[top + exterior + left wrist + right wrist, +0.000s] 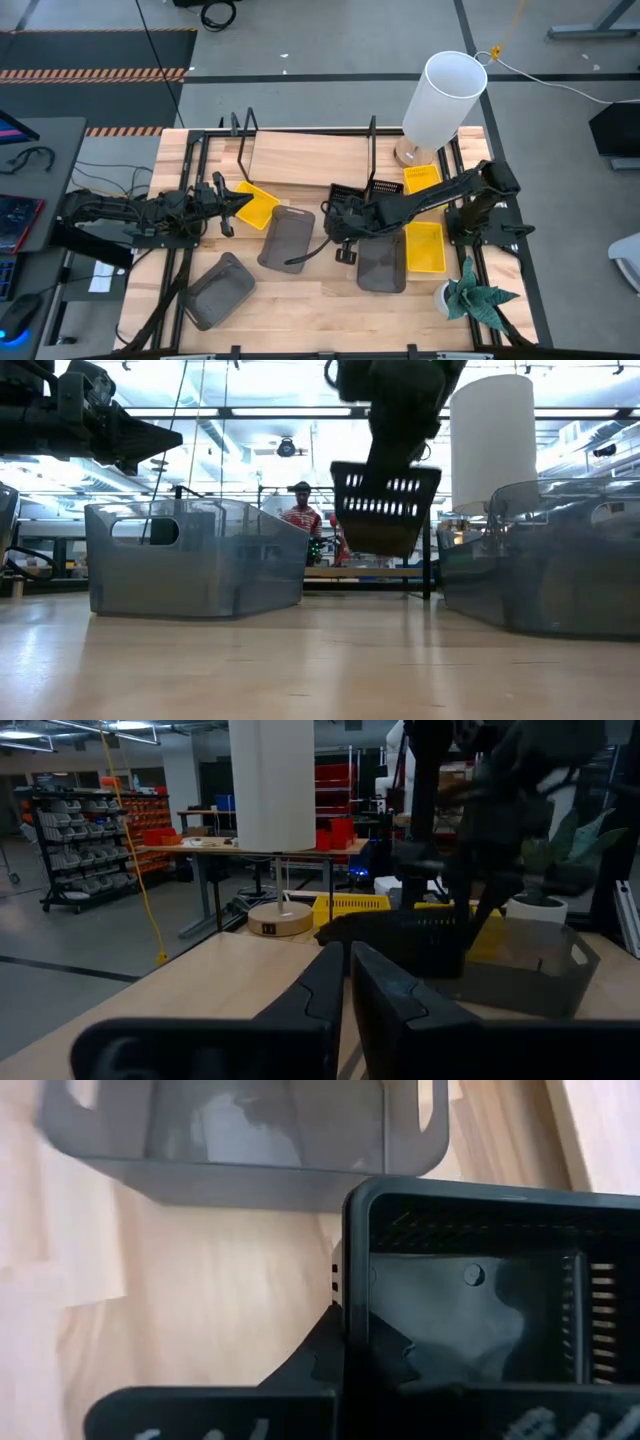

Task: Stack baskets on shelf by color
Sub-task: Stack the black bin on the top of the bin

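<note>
Baskets mostly sit off the shelf (300, 155): the right gripper (345, 215), at table centre, clamps a black slotted basket (385, 510) in the air; grey ones (288, 237) lie toward six o'clock. The left gripper (222, 203), at nine o'clock, is closed beside a yellow basket (255, 205).

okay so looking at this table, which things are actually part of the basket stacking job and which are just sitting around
Part of the job:
- black slotted basket, held up by the right gripper
- grey baskets
- yellow baskets
- shelf
- left gripper, shut

Just lying about:
- white lamp
- potted plant
</note>
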